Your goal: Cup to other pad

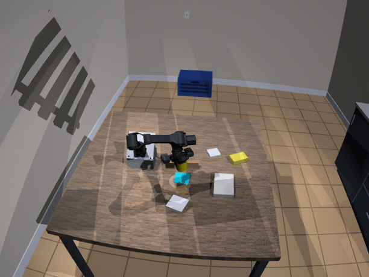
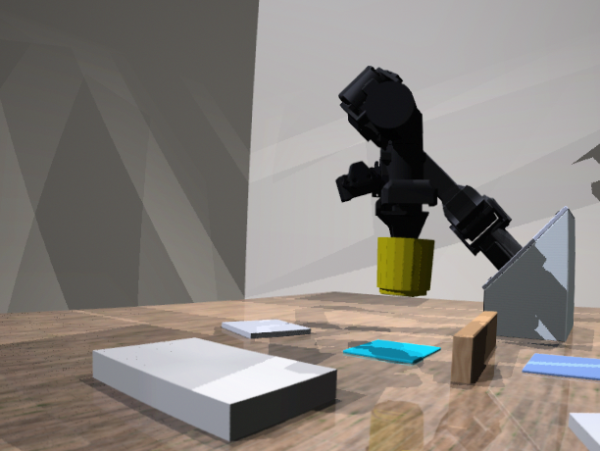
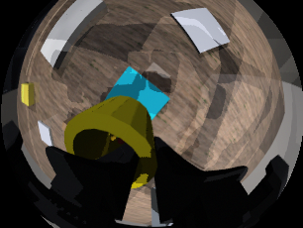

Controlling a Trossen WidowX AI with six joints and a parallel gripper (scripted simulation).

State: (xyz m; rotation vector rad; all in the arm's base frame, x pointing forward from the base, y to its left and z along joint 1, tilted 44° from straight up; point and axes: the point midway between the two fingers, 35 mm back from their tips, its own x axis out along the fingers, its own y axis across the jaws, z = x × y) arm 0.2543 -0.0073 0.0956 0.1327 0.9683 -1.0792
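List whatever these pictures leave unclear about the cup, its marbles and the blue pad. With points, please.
- Marbles: the wrist view shows only specks inside the cup [image 1: 181, 166] [image 2: 405, 267] [image 3: 106, 111]; its wall and the fingers hide the rest, so no count.
- Blue pad [image 2: 564, 367]: cut off by the exterior view's right edge.
- Fingertips: the cup's near wall hides them in the exterior view.

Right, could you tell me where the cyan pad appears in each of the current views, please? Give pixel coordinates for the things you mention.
Top: the cyan pad [image 1: 181, 178] [image 2: 392, 351] [image 3: 140, 91] lies just below the picture's centre.
Exterior: low, right of centre, beneath and slightly left of the raised cup.
Wrist: slightly above and left of centre, partly hidden by the cup.
Shared landmark: the yellow cup [image 1: 181, 166] [image 2: 405, 266] [image 3: 124, 110].
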